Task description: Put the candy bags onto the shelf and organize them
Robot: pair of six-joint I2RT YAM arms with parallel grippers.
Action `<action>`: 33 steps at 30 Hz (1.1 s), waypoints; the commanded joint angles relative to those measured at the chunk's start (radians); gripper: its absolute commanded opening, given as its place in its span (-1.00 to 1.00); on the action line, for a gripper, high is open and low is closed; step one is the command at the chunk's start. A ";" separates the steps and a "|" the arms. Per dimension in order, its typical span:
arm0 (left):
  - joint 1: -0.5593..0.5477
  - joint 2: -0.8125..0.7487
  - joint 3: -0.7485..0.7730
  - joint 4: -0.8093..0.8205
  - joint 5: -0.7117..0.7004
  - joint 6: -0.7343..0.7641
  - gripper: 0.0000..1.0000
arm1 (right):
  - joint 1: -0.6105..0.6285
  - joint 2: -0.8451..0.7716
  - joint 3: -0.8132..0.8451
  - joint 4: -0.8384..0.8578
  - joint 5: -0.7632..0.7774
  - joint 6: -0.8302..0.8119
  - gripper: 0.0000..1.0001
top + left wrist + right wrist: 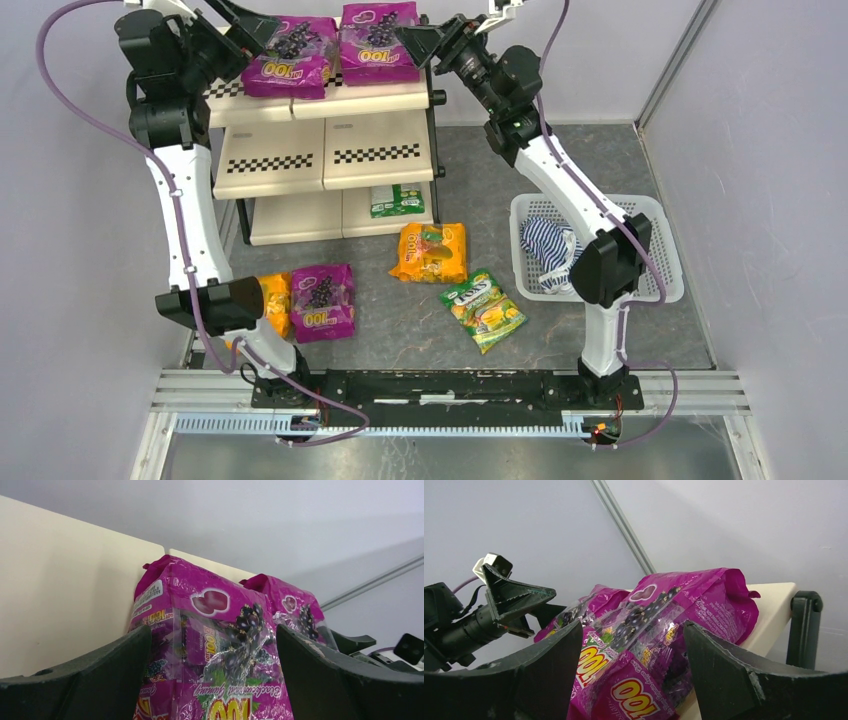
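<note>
Top tier of shelf (380, 98): L purple bag (290, 55) is flanked on its outer side by L gripper (212, 645), R purple bag (378, 42) by R gripper (633, 627), jaws spread on both; bags are best squared side by side w/ light pushes, rear edge avoided.

3 purple bags (291, 57) (379, 42) (322, 301), 2 orange bags (431, 252) (276, 304) and 2 green bags (483, 309) (397, 200).
</note>
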 commanded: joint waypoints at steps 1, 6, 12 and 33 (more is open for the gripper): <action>0.002 0.018 -0.003 0.079 0.088 -0.079 1.00 | 0.002 0.033 0.058 0.067 -0.059 0.058 0.60; 0.007 -0.009 -0.002 0.038 0.039 -0.051 1.00 | -0.002 0.017 0.054 0.025 -0.057 0.025 0.59; 0.011 -0.142 -0.012 -0.068 -0.246 0.048 1.00 | -0.040 -0.152 -0.057 -0.112 0.036 -0.065 0.66; 0.010 -0.259 -0.239 0.014 -0.153 0.031 1.00 | -0.061 -0.676 -0.597 -0.248 -0.005 -0.289 0.76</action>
